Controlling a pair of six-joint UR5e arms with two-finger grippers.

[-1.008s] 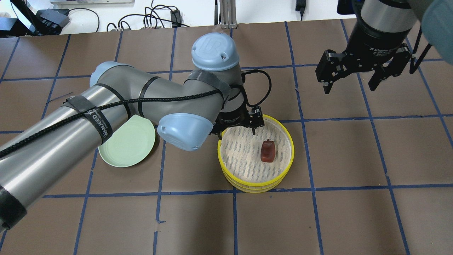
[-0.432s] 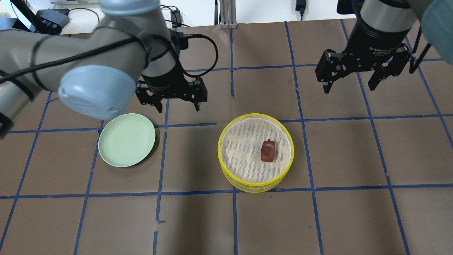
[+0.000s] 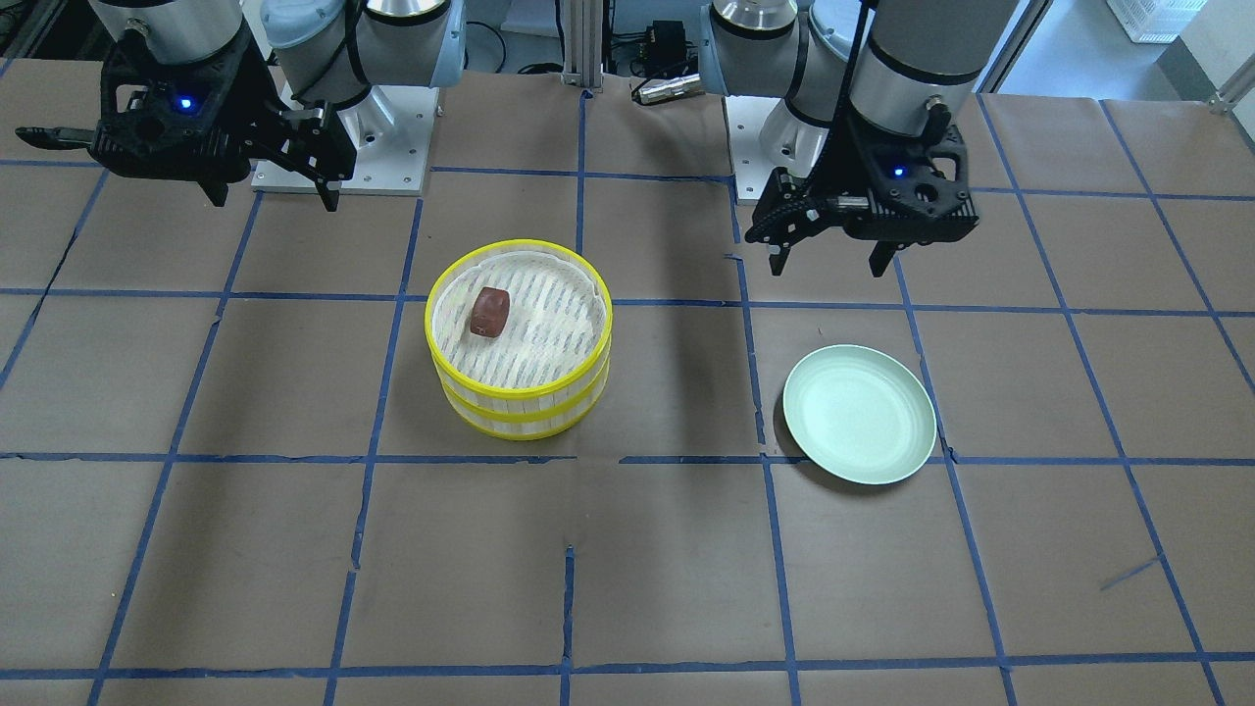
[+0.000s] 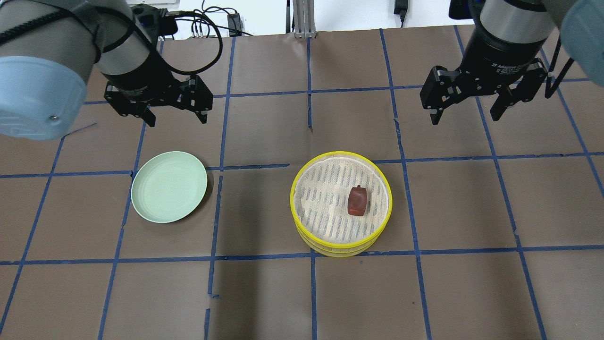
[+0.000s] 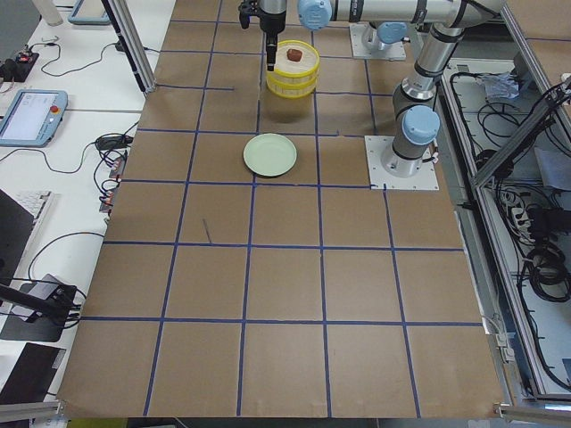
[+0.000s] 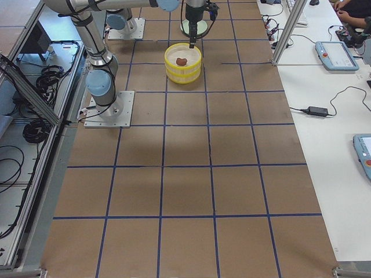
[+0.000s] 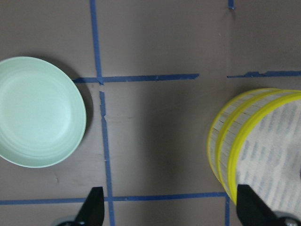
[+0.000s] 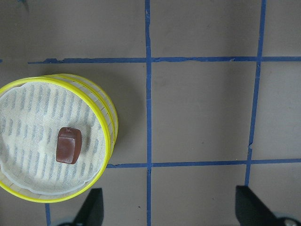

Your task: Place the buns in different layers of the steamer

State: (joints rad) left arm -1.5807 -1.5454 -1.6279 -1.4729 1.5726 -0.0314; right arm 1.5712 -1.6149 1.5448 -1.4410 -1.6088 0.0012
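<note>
The two steamer layers [image 4: 341,245] stand stacked at the table's middle, with yellow rims and a white slotted liner on top. They also show in the front view [image 3: 518,397]. A reddish-brown bun [image 4: 357,200] lies on the top layer's liner, right of centre, and shows in the right wrist view [image 8: 68,145]. The white bun is not in view. My left gripper [image 4: 177,120] is open and empty, raised beyond the green plate. My right gripper [image 4: 465,118] is open and empty, raised to the back right of the steamer.
An empty pale green plate [image 4: 169,186] lies left of the steamer, about a hand's width away, and shows in the left wrist view [image 7: 37,111]. The table is brown paper with a grid of blue tape. Cables lie along the far edge.
My left arm has lifted off the steamer's back-left rim and swung left and back, ending beyond the plate. The bun, the steamer and my right gripper have not moved.
</note>
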